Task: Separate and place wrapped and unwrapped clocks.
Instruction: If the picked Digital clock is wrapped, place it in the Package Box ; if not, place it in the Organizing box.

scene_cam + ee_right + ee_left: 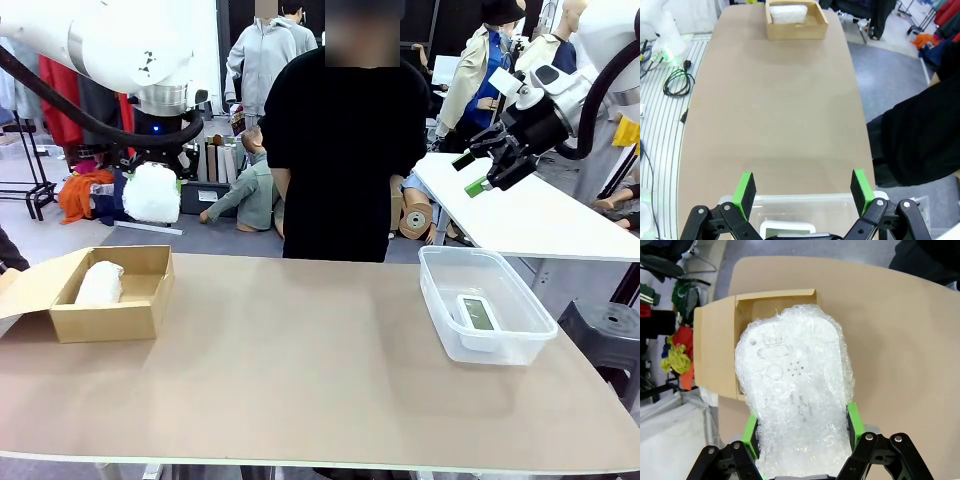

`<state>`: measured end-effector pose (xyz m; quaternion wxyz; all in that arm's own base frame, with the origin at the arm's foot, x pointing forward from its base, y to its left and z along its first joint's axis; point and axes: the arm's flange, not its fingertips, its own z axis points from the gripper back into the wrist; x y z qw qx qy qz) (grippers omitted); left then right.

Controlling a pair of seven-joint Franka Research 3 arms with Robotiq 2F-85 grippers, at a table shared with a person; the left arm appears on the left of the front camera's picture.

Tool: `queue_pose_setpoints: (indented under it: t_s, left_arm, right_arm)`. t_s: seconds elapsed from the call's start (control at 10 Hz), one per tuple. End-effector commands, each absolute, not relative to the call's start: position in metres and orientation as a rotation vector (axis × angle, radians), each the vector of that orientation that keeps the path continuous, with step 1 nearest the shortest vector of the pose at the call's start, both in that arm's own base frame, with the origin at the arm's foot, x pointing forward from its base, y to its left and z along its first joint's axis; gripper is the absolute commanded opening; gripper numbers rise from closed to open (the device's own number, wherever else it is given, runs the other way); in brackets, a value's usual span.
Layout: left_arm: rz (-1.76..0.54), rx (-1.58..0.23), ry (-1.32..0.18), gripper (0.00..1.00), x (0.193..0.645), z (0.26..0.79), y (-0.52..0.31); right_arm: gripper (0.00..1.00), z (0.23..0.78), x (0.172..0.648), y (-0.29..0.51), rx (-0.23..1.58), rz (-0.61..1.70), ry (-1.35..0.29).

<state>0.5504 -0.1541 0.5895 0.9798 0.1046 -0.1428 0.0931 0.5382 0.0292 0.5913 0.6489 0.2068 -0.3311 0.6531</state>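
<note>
- Left gripper (802,432), closest to the lens in its wrist view, is clamping a bubble-wrapped clock (795,400) between its green pads (751,432); wrap is bulging out past both pads.
- Clock outline is showing through the wrap: rounded rectangle, faint button marks.
- In the front view that bundle (151,193) is hanging in the left gripper (152,170) above the table (300,360), well off the surface, over the far-left area near the box (110,295).
- From the left wrist, the box (715,355) is lying directly beneath the bundle, flap open.
- Second wrapped clock (100,283) is lying inside the box; seen from the right wrist as a white lump (788,12) in the box (795,22) at the table's far end.
- Right gripper (804,192) is standing wide, nothing between its pads, hovering over the tub (805,210).
- In the front view the right gripper (480,172) is raised high at the right, well above the clear tub (485,305).
- Bare clock (478,313) is lying flat in the tub, screen up.
- Person in black (345,150) is standing at the far edge, middle.
</note>
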Motion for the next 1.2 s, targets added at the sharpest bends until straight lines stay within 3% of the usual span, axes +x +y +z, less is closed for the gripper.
queue_pose_setpoints:
  t_s: [0.0, 0.8, 1.1]
  left_arm:
    - [0.191, 0.223, -0.294, 0.0, 0.551, 0.594, -0.151]
    - [0.193, 0.064, -0.153, 0.0, 0.572, 0.528, -0.089]
    - [0.224, 0.023, -0.195, 0.0, 0.58, 0.486, -0.073]
  right_arm:
    - [1.0, 0.593, 0.538, 0.029, 0.469, 1.486, -0.754]
    - [1.0, 0.593, 0.538, 0.029, 0.469, 1.486, -0.754]
    - [1.0, 0.593, 0.538, 0.029, 0.469, 1.486, -0.754]
